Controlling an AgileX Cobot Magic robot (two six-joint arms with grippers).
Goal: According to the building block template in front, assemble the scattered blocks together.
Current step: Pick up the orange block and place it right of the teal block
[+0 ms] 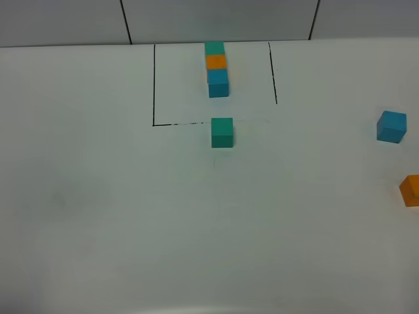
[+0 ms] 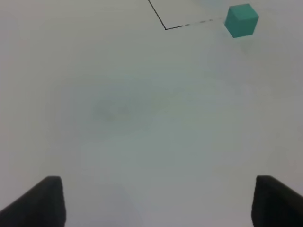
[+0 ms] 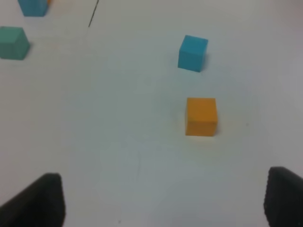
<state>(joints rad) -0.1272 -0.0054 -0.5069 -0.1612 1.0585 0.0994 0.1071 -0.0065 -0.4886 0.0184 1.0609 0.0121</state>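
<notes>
Plenty of room across the left half and along the near edge of the counter point(image 1: 98, 216), with bare surface ahead of the left end effector point(image 2: 151, 205). Mid-counter, the teal-green cube point(image 1: 222, 132) sits alone with space on every side. Behind it, toward the far edge, the template row point(image 1: 217, 68) stands apart, leaving a gap between. By the right edge, the blue cube point(image 1: 391, 126) and orange cube point(image 1: 411, 190) sit near each other, not touching. The orange one lies first before the right end effector point(image 3: 163, 201).

No words, numbers or signs can be read anywhere, not on the table point(image 1: 98, 216) and not on the blocks point(image 1: 222, 132).
</notes>
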